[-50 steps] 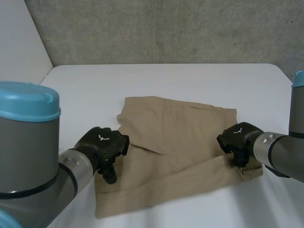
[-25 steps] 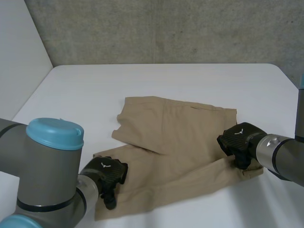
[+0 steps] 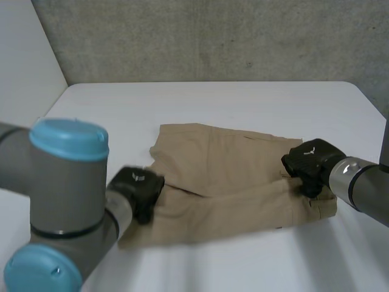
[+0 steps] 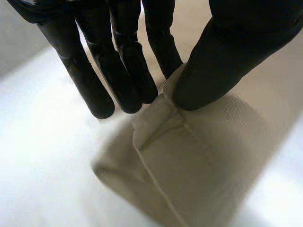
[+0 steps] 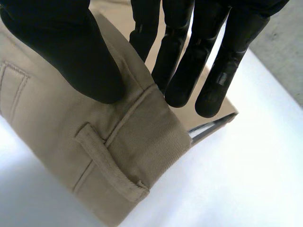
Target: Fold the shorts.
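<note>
We are judging a slip to be the main risk: if either pinch is loosening, or one side is outrunning the other, the fold will be landing skewed. The shorts (image 3: pixel 231 176) are lying mid-bench (image 3: pixel 213 103). Our left hand (image 3: pixel 137 188) is reaching down at the leg end, fingers (image 4: pixel 128 71) and thumb (image 4: pixel 222 61) pinching what is probably the hem. Our right hand (image 3: pixel 310 165) is angling down at the opposite end, pinching the waistband (image 5: pixel 137 109) beside a belt loop (image 5: pixel 106 163).
</note>
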Robot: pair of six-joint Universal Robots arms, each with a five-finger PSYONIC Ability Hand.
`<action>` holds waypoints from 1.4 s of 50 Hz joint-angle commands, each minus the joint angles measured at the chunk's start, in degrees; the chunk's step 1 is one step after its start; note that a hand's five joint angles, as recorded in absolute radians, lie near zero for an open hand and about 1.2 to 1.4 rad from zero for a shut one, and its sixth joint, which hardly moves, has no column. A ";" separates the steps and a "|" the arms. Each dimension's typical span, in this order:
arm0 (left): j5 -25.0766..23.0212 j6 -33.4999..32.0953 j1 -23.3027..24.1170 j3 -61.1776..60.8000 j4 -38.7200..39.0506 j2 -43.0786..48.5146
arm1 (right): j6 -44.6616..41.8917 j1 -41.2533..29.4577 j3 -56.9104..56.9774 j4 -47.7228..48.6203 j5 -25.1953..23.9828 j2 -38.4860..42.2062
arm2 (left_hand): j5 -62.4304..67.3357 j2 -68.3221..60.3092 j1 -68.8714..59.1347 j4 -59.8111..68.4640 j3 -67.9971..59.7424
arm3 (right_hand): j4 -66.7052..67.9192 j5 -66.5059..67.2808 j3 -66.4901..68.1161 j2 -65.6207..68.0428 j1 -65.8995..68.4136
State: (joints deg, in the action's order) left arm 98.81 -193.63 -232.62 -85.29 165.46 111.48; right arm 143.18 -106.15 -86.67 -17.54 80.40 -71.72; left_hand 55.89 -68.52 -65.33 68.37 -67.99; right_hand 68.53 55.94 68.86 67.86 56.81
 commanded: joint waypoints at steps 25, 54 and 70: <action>5.60 -21.79 -2.58 56.73 34.57 48.56 | 6.33 -1.33 30.24 35.38 8.54 35.24 | -0.25 2.89 -0.30 -2.74 2.36 | 5.03 7.63 4.70 5.70 16.75; 3.58 3.86 -2.58 1.03 35.81 4.72 | 19.77 -0.64 -1.12 24.75 8.63 2.73 | -54.33 56.97 53.78 -56.82 56.44 | -58.53 -55.94 -58.86 -57.86 -46.81; 3.84 7.74 -3.72 -10.60 37.83 3.48 | 18.80 1.92 -11.33 38.54 5.55 10.55 | -54.33 56.97 53.78 -56.82 56.44 | -27.68 -25.08 -28.01 -27.01 -15.96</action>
State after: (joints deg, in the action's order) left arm 102.45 -185.40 -236.30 -96.47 202.89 113.50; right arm 162.56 -104.46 -97.43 14.70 86.08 -65.22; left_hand 2.54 -11.74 -10.92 11.83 -12.74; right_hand 28.13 16.84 28.17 28.17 24.34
